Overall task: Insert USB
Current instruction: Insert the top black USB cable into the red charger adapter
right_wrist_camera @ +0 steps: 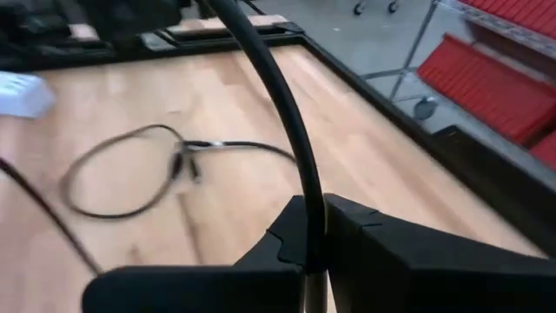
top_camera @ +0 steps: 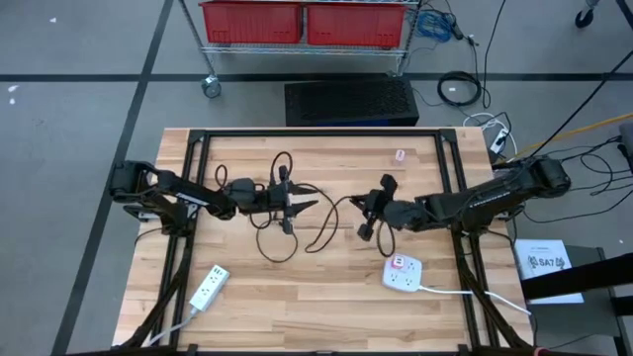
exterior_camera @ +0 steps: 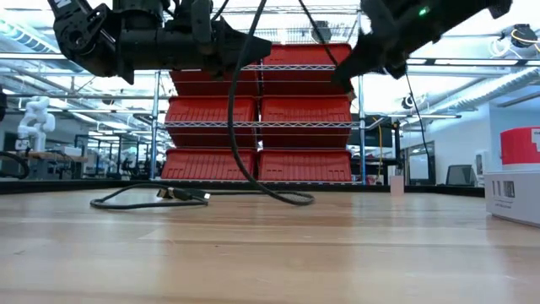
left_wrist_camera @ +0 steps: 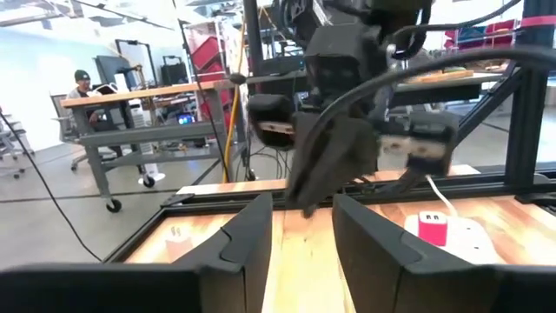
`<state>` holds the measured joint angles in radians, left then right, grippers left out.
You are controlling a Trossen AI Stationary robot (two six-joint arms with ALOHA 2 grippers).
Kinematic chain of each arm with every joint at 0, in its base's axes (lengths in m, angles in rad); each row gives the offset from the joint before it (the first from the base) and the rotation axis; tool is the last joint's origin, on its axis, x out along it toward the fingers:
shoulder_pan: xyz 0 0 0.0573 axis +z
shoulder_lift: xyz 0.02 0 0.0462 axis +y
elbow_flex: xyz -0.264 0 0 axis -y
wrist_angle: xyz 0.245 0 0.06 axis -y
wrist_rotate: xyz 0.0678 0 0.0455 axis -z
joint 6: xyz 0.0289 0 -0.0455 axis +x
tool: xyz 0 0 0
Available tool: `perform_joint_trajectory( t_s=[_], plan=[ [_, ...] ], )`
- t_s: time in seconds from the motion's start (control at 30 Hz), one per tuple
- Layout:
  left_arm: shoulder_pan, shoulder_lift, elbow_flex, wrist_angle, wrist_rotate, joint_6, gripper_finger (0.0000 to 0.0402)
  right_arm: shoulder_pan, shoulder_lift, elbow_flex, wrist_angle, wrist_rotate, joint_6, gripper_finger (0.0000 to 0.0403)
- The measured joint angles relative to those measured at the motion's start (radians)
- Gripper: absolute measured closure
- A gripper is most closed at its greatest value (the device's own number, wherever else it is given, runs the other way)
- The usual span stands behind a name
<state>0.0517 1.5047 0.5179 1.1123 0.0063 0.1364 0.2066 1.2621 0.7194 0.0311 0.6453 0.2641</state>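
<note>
A long black cable (top_camera: 282, 237) lies in loops on the wooden table (top_camera: 297, 307); a connector (right_wrist_camera: 184, 162) sits in one loop on the wood. My right gripper (top_camera: 362, 210), reaching from the table's right side, is shut on a raised stretch of this cable above the table's middle. My left gripper (top_camera: 309, 205) hangs level just left of it, open, with nothing between its fingers (left_wrist_camera: 248, 239). The cable (exterior_camera: 234, 101) also passes close by the left gripper's body and hangs down to the table. A white power strip (top_camera: 404, 272) with a red USB adapter on it lies near the right gripper. My right gripper pinches the black cable (right_wrist_camera: 309, 228) between its two fingers, at a stretch held up off the table. The fingers slant down from the table's right side and lie across the cable. From the hold the cable runs on upward and away (right_wrist_camera: 261, 69); its far loops rest on the wood.
A second white power strip (top_camera: 208, 287) lies at the near left. A small pink object (top_camera: 400, 155) sits at the far right of the table. Black frame rails (top_camera: 316, 133) border the table. Red bins (exterior_camera: 261, 127) stand on a shelf behind it.
</note>
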Motion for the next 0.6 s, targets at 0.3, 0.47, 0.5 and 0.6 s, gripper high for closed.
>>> perform_joint_trajectory(
  t_s=[0.3, 0.47, 0.5, 0.6],
  plan=[
    [0.000, 0.000, 0.000, 0.000, 0.000, 0.000, 0.0271, 0.223, -0.130, -0.079, -0.070, 0.036, 0.240, 0.0402],
    [0.000, 0.000, 0.000, 0.000, 0.000, 0.000, 0.0271, 0.375, -0.188, -0.180, -0.076, 0.126, 0.413, 0.0402],
    [0.000, 0.000, 0.000, 0.000, -0.001, 0.000, 0.0271, 0.408, -0.196, -0.202, -0.074, 0.156, 0.451, 0.0402],
    [0.000, 0.000, 0.000, 0.000, -0.001, -0.001, 0.0271, 0.501, -0.204, -0.257, -0.073, 0.237, 0.560, 0.0402]
  ],
)
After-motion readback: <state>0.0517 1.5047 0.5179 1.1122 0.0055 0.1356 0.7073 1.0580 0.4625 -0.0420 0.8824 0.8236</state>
